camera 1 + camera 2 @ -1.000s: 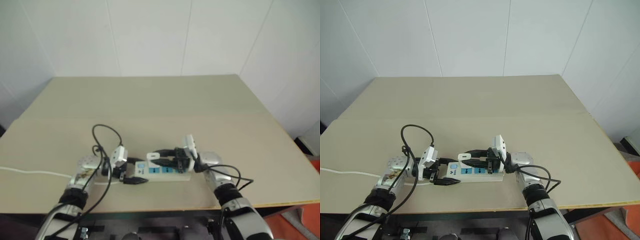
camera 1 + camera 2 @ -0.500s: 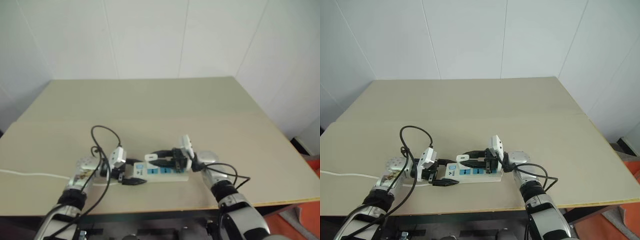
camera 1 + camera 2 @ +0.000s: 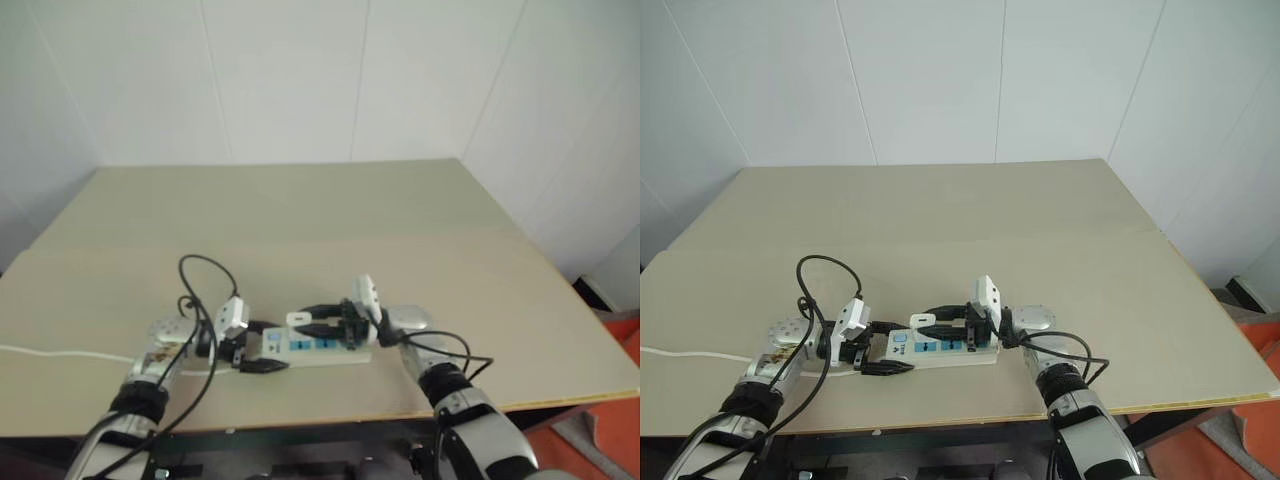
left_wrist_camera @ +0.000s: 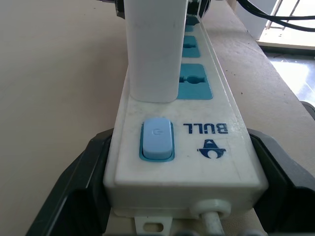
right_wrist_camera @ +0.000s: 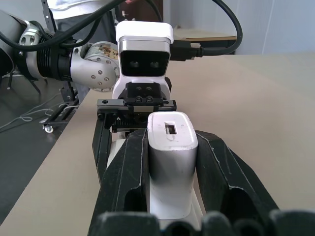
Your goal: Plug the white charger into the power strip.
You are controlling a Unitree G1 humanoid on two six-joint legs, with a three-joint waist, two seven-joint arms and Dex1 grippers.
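The power strip (image 3: 318,346) lies on the tan table, a white bar with blue sockets and a blue switch (image 4: 157,140) at its cord end. My left gripper (image 4: 177,145) is shut on that end, one black finger (image 4: 81,191) on each long side. The white charger (image 5: 172,147) stands upright on the strip (image 4: 197,162) at the socket beside the switch. Its base meets the strip's face, and its prongs are hidden. My right gripper (image 5: 172,142) is shut on the charger (image 3: 298,320), gripping it from both sides and reaching in level from the right.
The strip's thin white cord (image 3: 60,352) trails off to the left across the table. A black cable loop (image 3: 205,272) rises over my left wrist. The table's front edge (image 3: 400,412) runs close below the strip, and open tabletop (image 3: 300,220) stretches behind it.
The head views have shifted a little. Both grippers keep their holds, and the strip stays where it was, but the charger has moved down a little towards it.
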